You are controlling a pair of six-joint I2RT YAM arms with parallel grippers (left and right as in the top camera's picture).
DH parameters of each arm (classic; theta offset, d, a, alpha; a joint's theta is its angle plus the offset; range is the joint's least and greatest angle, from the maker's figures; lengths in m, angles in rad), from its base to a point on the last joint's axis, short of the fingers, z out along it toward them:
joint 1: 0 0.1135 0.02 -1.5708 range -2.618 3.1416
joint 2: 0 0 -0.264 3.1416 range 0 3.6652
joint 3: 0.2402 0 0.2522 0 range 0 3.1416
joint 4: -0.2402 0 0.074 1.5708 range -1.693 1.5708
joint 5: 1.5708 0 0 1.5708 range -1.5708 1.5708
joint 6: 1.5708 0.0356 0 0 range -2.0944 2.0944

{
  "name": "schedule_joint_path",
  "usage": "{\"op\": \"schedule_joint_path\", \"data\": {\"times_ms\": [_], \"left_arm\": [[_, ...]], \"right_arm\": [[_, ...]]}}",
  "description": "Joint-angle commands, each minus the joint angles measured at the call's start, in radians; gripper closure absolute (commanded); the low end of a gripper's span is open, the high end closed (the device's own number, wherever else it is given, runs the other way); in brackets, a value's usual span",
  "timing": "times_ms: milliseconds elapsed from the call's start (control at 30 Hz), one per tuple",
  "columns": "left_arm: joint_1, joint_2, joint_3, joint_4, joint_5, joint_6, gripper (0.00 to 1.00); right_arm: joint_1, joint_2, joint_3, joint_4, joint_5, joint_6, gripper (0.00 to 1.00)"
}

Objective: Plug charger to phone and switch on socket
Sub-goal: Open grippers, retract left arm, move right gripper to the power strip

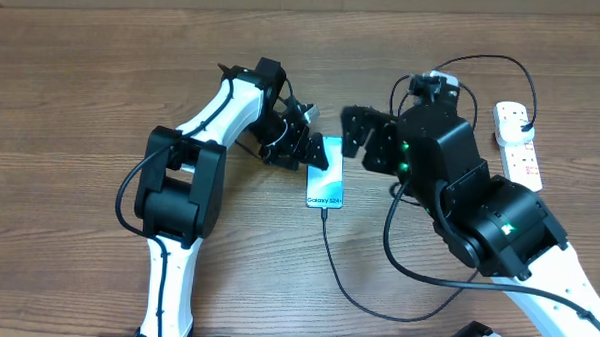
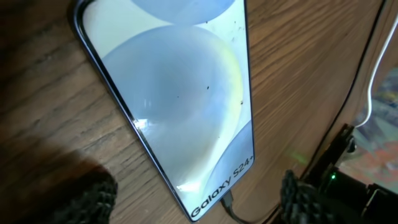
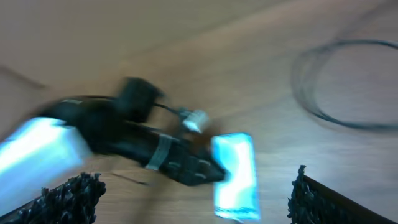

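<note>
Overhead: I see the phone point(image 1: 326, 172) flat on the desk point(image 1: 82, 101) between both arms, black cable point(image 1: 341, 275) running from its near end; the white power strip point(image 1: 516, 146) lies far right.
Left wrist: my left pincer point(image 2: 196, 198) stands wide open, gripping nothing, fingers either side of the phone's plugged end.
Right wrist: blurred; right pincer point(image 3: 189, 196) gapes wide, empty, phone ahead.

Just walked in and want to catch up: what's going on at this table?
Two robot arms are gathered over the phone lying on the table. The charger cable looks already plugged into its lower end. The left gripper and right gripper both stand open beside it, holding nothing. The socket sits apart, by the right arm, with no gripper on it.
</note>
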Motion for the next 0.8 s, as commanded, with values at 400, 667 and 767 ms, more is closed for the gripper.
{"op": "schedule_joint_path", "data": {"times_ms": [400,667,767], "left_arm": [[0.103,-0.404,0.001,-0.146,-0.472,-0.170,0.00],[0.105,-0.930,0.001,-0.201,-0.684,-0.175,0.00],[0.105,-1.085,0.001,-0.258,-0.770,-0.181,0.00]], "right_arm": [[-0.705,0.259,0.006,-0.147,0.029,-0.006,0.96],[-0.956,0.486,0.026,-0.060,-0.202,-0.047,0.96],[-0.999,0.553,0.062,-0.069,-0.211,-0.048,0.96]]}}
